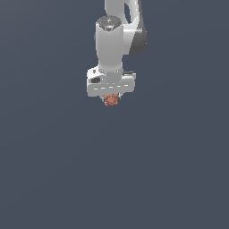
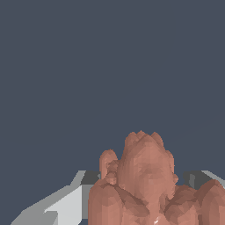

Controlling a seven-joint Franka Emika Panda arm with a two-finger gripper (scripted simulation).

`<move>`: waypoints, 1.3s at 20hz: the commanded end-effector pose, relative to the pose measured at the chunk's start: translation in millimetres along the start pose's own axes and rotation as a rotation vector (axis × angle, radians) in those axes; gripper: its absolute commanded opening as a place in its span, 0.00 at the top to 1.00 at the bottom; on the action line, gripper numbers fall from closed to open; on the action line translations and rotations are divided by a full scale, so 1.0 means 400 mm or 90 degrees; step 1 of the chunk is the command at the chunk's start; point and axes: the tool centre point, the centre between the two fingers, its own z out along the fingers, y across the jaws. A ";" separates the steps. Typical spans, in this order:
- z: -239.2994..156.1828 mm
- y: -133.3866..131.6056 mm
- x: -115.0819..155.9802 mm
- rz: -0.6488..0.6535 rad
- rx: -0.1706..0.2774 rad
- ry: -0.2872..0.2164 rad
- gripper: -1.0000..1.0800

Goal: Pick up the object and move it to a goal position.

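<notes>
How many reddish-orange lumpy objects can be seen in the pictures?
1. The small reddish-orange lumpy object sits directly under the white end effector, between its fingers. Nothing else similar shows, though the arm could hide some.

Both views are flat simulator renders, evenly and rather dimly lit against a uniform slate-grey ground with no cast shadows on it. The arm (image 1: 112,44) shows soft shading, brighter on the exterior view's left and darker on its right. Edges are jagged and low in resolution. The object (image 2: 145,184) appears faceted, with one small bright glint low down. No blur, no edge distortion.
</notes>
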 end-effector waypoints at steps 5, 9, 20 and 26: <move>-0.171 -0.086 -0.013 0.000 -0.001 -0.001 1.00; -0.273 -0.137 -0.019 0.000 -0.001 -0.001 1.00; -0.536 -0.268 -0.027 0.000 0.000 0.000 1.00; -0.629 -0.313 -0.026 0.000 0.001 0.000 1.00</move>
